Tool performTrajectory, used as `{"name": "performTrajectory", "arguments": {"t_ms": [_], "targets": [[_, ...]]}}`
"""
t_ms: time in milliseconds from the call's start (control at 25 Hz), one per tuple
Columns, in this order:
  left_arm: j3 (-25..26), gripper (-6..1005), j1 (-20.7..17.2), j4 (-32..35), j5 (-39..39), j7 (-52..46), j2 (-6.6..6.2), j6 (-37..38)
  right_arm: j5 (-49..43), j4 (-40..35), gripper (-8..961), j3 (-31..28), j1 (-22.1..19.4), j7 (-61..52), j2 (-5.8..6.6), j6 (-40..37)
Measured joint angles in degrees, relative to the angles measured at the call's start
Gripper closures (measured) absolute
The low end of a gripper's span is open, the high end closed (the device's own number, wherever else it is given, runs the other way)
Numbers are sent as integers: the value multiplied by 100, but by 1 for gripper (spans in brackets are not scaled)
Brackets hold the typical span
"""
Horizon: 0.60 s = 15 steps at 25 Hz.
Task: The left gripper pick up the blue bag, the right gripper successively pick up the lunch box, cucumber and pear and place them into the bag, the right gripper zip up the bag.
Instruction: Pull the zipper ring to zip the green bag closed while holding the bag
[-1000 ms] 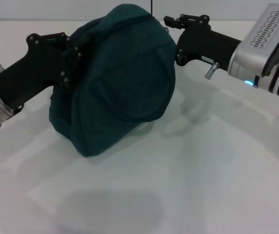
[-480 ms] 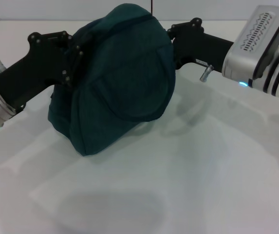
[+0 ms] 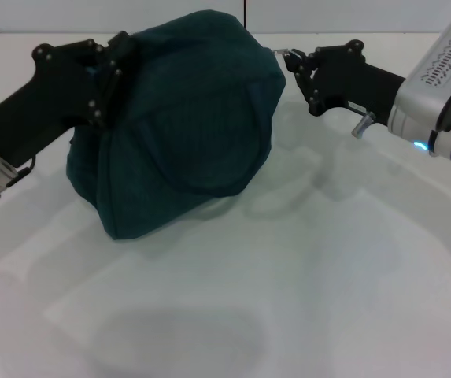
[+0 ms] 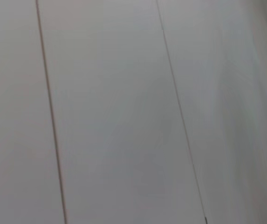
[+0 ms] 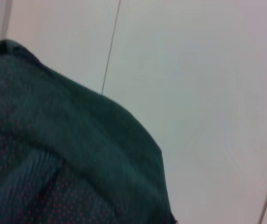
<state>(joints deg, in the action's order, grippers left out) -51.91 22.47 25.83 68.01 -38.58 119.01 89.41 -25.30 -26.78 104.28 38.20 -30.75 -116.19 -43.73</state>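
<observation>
Teal-blue fabric fills the middle of the head view: the blue bag (image 3: pixel 186 118) sits bulging on the white desk (image 3: pixel 304 299), leaning toward the robot's left. At far left, the left gripper (image 3: pixel 109 67) is clamped on the bag's upper edge, its black housing pressed against the cloth. The left wrist view shows only a pale panelled surface and adds nothing about the grasp. At right, the right gripper (image 3: pixel 294 61) is just beside the bag's top corner, with a small metal piece, probably the zip pull, at its tip; its fingers are pinched on that piece. The right wrist view shows the bag's rim (image 5: pixel 100 135) close up, with no open mouth visible.

Progress, as a judgement: no lunch box, cucumber or pear lies on the desk, and the bag looks full, so packing appears finished. The work seems to be at the zipping stage or just at its end; how much of the zip is closed is hidden.

No brand, label or writing can be read anywhere.
</observation>
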Motion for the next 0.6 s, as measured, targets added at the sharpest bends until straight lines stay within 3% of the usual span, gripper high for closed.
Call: {"name": "performTrajectory", "arguments": {"t_ms": [600], "targets": [[153, 960, 269, 1, -2, -523, -2, -92, -30, 601, 932, 75, 123, -214, 0, 2]]}}
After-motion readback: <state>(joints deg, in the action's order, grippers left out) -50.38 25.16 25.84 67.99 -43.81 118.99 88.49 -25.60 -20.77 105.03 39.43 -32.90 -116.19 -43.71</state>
